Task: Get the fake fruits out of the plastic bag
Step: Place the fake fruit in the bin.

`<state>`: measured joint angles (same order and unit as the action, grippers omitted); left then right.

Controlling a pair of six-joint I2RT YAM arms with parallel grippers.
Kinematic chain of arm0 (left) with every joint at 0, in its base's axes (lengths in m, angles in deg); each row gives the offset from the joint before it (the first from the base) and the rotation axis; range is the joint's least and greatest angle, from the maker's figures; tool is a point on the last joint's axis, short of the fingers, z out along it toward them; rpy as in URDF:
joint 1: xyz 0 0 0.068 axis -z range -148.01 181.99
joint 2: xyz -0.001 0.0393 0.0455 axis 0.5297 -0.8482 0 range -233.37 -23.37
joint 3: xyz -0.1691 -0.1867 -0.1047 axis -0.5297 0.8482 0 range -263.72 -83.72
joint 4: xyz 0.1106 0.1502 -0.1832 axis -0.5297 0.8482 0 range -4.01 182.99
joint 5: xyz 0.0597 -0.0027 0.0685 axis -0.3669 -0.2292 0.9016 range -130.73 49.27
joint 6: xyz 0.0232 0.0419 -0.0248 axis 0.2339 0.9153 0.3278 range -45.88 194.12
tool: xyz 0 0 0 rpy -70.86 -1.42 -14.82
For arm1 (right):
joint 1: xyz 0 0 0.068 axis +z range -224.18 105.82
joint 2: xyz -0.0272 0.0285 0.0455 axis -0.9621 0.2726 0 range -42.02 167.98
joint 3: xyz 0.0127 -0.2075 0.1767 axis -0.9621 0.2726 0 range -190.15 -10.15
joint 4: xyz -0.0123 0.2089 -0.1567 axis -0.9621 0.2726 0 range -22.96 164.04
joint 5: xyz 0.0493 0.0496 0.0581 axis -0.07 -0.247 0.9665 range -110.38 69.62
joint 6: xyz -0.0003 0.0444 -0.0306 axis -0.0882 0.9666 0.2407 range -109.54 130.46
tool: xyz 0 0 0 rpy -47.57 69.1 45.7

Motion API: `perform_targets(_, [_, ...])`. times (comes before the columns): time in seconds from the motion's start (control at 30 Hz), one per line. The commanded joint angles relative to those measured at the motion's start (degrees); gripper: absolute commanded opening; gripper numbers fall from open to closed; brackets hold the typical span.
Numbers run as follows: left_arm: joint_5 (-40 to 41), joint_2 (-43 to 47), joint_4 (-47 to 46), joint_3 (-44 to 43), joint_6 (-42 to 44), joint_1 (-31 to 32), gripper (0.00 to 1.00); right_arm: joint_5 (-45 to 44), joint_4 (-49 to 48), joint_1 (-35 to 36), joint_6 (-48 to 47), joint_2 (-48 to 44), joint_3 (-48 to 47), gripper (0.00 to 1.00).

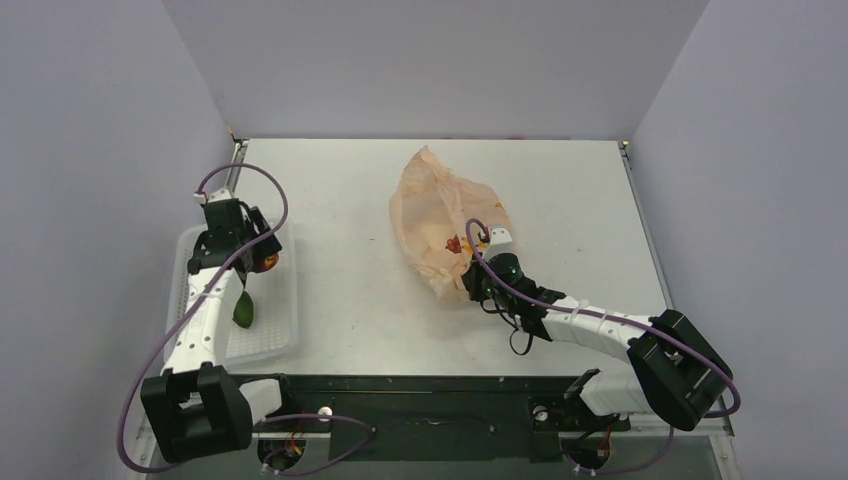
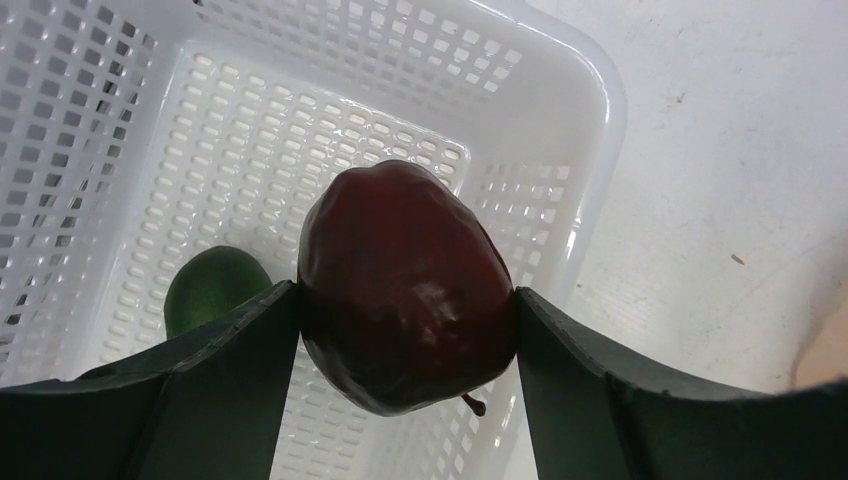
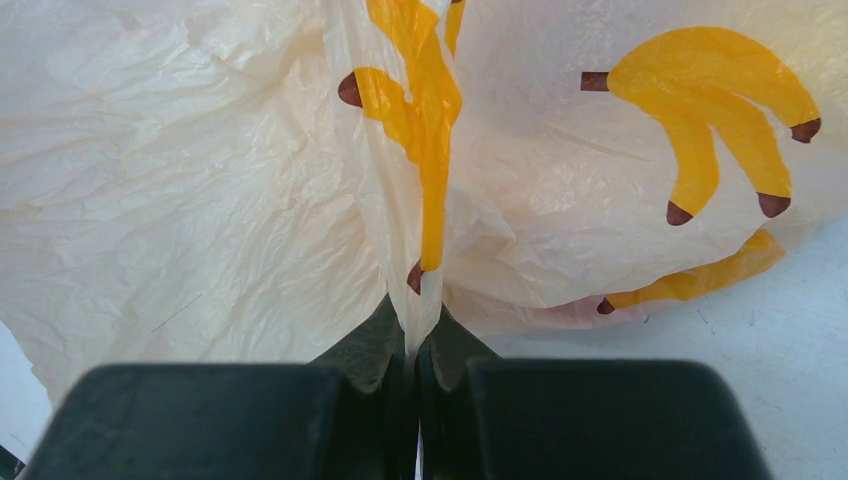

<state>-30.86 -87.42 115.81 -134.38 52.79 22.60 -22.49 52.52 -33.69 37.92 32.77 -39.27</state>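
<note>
Left pincer (image 2: 405,305) clamped on dark red fruit (image 2: 395,240), held over white mesh basket (image 2: 560,110); green piece (image 2: 215,288) lies inside. Right pincer (image 3: 415,335) pinched tight on fold of plastic bag (image 3: 200,200), bag mid-counter (image 1: 340,190). Judged partway: two fruits out, one unreleased; red fruits (image 1: 453,244) showing through bag remain.

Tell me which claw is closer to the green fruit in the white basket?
Left. The left gripper hangs over the basket, holding a dark red fruit near the green fruit; the right gripper pinches the plastic bag, well away.
</note>
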Motion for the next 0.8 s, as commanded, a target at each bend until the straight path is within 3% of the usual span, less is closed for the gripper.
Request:
perform_targets(0.0, [-2.16, -5.57, -4.33, -4.66, 4.02, -0.71, 0.44, 0.11, -2.24, 0.08, -0.78, 0.37, -1.37, 0.00])
perform_targets(0.13, [-1.30, -8.69, -4.76, -5.59, 5.20, -0.78, 0.43, 0.09, -2.09, 0.11, -1.03, 0.54, -1.63, 0.00])
perform_targets(0.4, [-4.86, -14.67, -7.25, -3.87, 6.75, -1.64, 0.58, -0.04, -2.06, 0.10, -1.17, 0.02, -1.39, 0.00])
perform_targets(0.63, [-4.01, -16.14, -7.21, -3.82, 6.10, -2.25, 0.84, 0.22, -2.04, 0.03, -1.11, 0.10, -1.45, 0.00])
perform_targets(0.77, [-3.78, -14.90, -8.77, -2.48, 5.11, -2.25, 0.93, 0.70, -2.10, 0.04, -1.01, 0.36, -1.45, 0.00])
